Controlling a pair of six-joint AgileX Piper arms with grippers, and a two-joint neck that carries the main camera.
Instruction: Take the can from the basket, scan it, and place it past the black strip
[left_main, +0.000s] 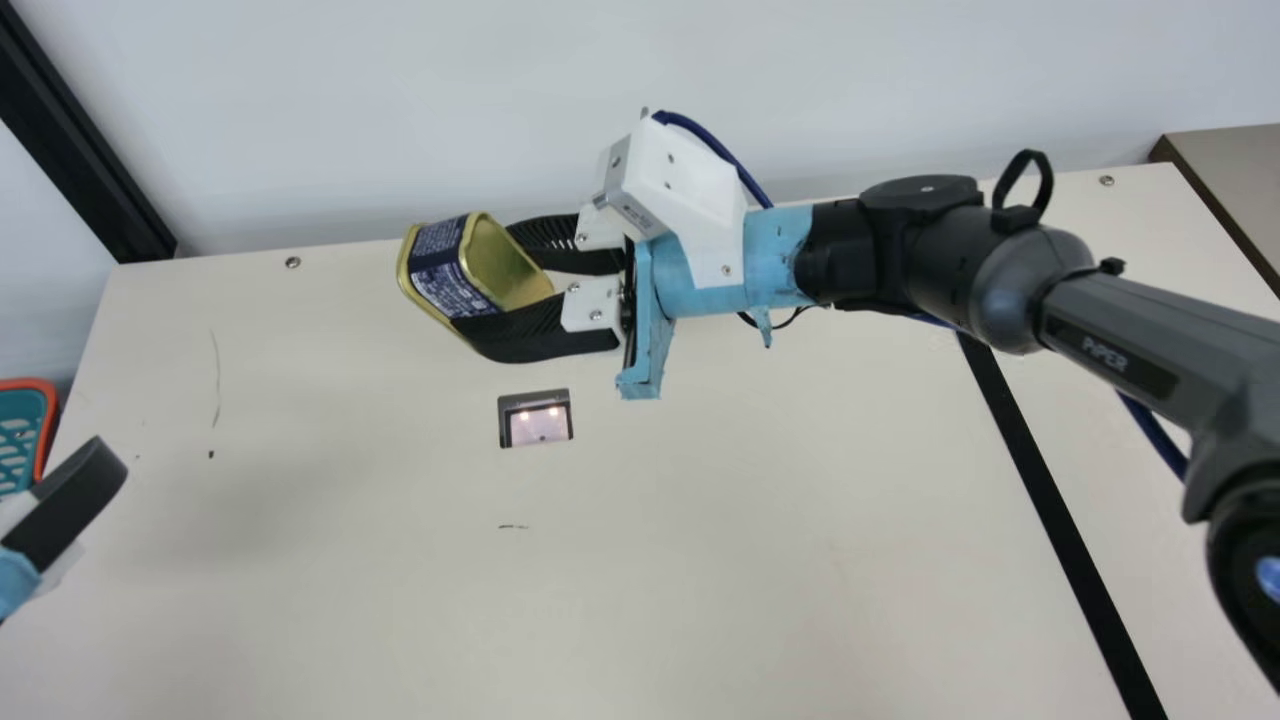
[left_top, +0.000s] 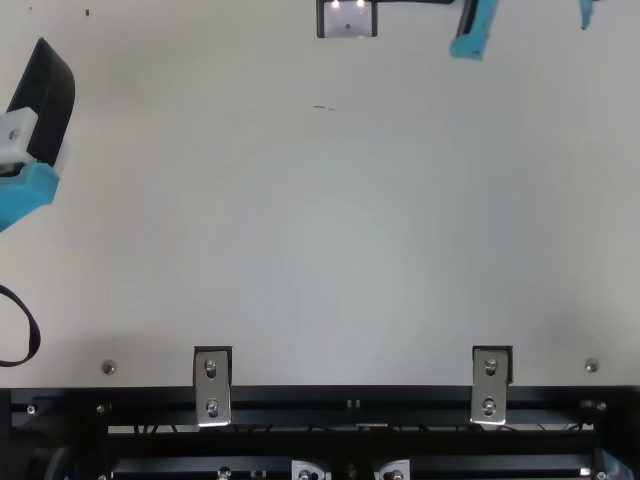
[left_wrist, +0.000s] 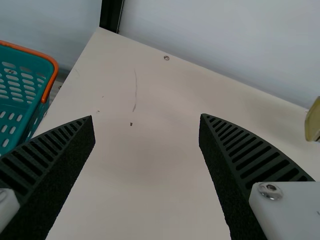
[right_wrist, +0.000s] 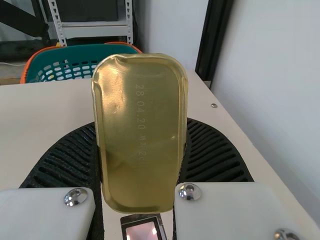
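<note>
Pale wall (left_main: 350, 100) and cream table (left_main: 750, 480) form the ground of the main view, with a dark post (left_main: 80, 130) in one corner. Your right gripper (left_main: 485, 275) is closed on the can (left_main: 448, 265) and holds it in the air toward the wall side of the table. The navy label and gold body of the can appear between the two ribbed fingers. The scanner (left_main: 537, 420), a small framed window with two bright lights, is set in the table near the can. The black strip (left_main: 1060, 530) crosses the table beneath your right arm, well apart from the can. The orange rim of the teal basket (left_main: 50, 420) enters at the left edge.

In the top view, your left gripper (left_top: 50, 100) extends over the table at the left edge. Two metal brackets (left_top: 212, 385) clasp the table's edge beside a black rail (left_top: 350, 405).

In the left wrist view, your left gripper (left_wrist: 146, 117) stands wide open, with bare tabletop between its fingers. The basket lies to one side; a gold portion of the can shows at the opposite edge.

In the right wrist view, the can's gold end, stamped with characters, faces you between the fingers. Behind it are the basket and a white rack (right_wrist: 95, 31).
</note>
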